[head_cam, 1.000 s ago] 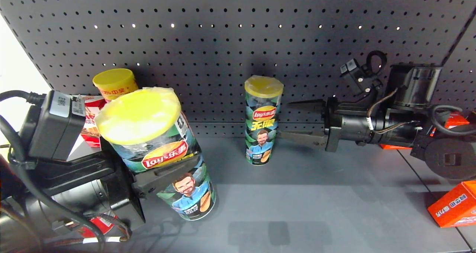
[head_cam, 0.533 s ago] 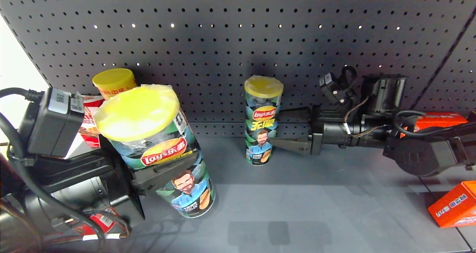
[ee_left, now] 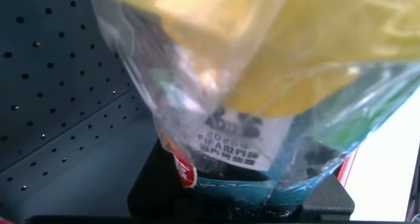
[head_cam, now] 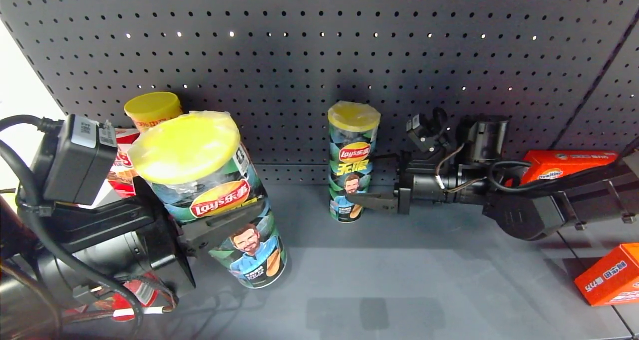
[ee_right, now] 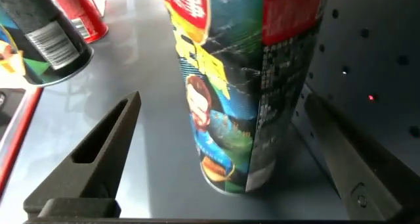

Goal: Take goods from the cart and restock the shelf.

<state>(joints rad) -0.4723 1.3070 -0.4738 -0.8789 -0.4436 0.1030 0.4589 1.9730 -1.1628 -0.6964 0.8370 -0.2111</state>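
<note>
Two chip cans are what matter to me here. My left jaws are clenched on the held can (head_cam: pixel 209 195), gripping across the middle of its body. It leans in them, yellow lid uppermost, its base low over the front of the shelf (head_cam: pixel 424 280); whether that base touches the shelf I cannot tell. My right jaws are released and spread wide, one side to each flank of the standing can (ee_right: pixel 230 86). That can sits upright between them with a gap on both sides, close to the pegboard (head_cam: pixel 319 40) at the back. Beyond my left jaws, toward the pegboard, stand a yellow-lidded tub (head_cam: pixel 152 111) and red packets (head_cam: pixel 122 155). Back past the wrist of my right jaws lie orange boxes (head_cam: pixel 606 275).

As I judge it, one can is already placed, and the held can is at the shelf but not set down. It wants tipping upright, lowering and releasing. My right jaws look set either to steady or to shift the standing can. How many goods wait beyond these two I cannot tell.
</note>
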